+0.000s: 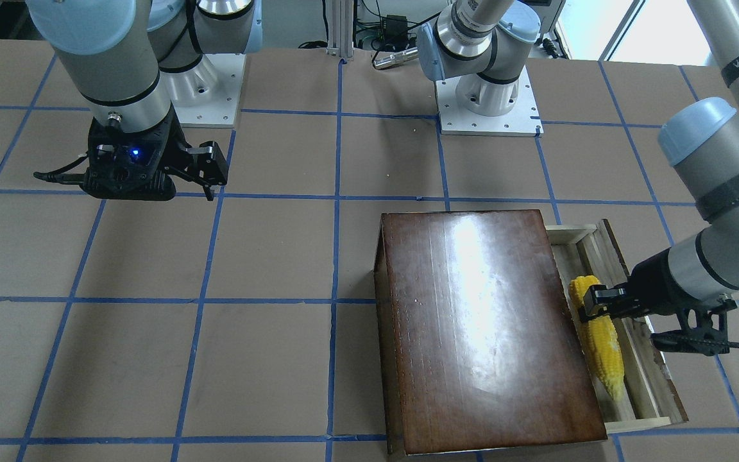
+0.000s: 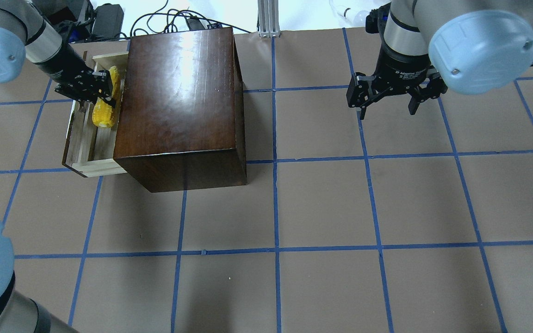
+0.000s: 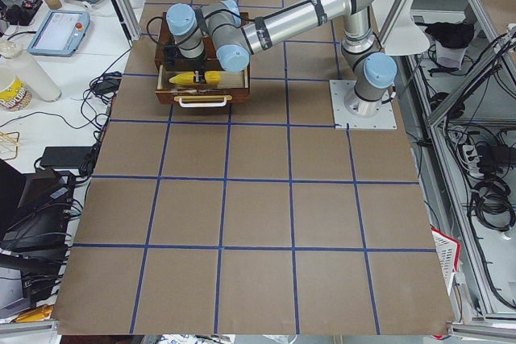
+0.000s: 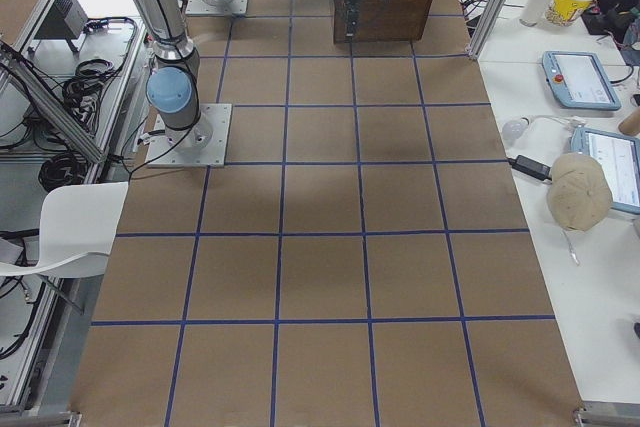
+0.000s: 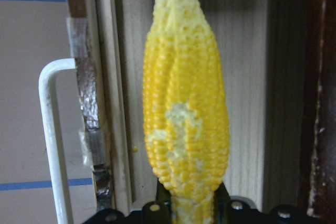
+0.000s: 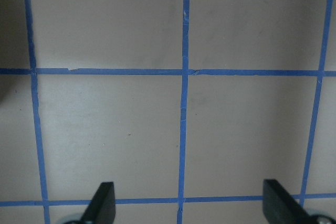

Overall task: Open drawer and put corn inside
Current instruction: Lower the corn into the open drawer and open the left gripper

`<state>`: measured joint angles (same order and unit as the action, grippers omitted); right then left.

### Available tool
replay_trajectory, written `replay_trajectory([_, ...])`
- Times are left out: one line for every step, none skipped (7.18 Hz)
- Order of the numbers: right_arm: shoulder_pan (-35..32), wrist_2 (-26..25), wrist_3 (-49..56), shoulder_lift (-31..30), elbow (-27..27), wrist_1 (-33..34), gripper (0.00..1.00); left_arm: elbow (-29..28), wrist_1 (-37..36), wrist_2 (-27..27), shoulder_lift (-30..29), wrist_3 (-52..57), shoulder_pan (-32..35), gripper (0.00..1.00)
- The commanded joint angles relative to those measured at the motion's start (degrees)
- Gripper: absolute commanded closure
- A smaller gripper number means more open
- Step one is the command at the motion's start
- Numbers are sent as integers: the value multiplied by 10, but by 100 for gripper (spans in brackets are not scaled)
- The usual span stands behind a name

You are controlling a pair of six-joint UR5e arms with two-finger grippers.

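Observation:
The drawer (image 1: 636,378) is pulled out of the glossy dark-brown box (image 1: 485,327), and it also shows in the overhead view (image 2: 80,143). The yellow corn (image 1: 602,343) lies lengthwise over the drawer's pale-wood tray, close to the box, as the overhead view (image 2: 103,106) also shows. My left gripper (image 1: 591,301) is opening around the corn's thick end. The left wrist view shows the corn (image 5: 185,114) between the fingers (image 5: 221,204), paler tip pointing away, with the whitish handle (image 5: 51,145) at left. My right gripper (image 2: 387,108) is open and empty above bare table, far from the box.
The box (image 2: 178,92) stands at the table's far left part in the overhead view, near the back edge with cables behind it. The brown tabletop with a blue tape grid (image 2: 322,203) holds no other object. The arm bases (image 1: 488,102) stand at the robot's side.

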<state>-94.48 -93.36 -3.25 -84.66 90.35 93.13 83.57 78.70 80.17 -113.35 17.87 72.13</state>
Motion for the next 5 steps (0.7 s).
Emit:
replay_trajectory([0,0,0,-1,0,-1,0,-3,0,-23,-4,-6,1,0])
replay_trajectory([0,-1,0,0,0,-1,0,-4,0,-22,5,-6,1,0])
replay_trajectory([0,-1,0,0,0,-1,0,-8,7,-18,14,-6,-1,0])
replay_trajectory([0,-1,0,0,0,-1,0,-14,19,-14,20,-7,-1,0])
replay_trajectory([0,-1,0,0,0,0,0,-41,55,-9,27,-7,-1,0])
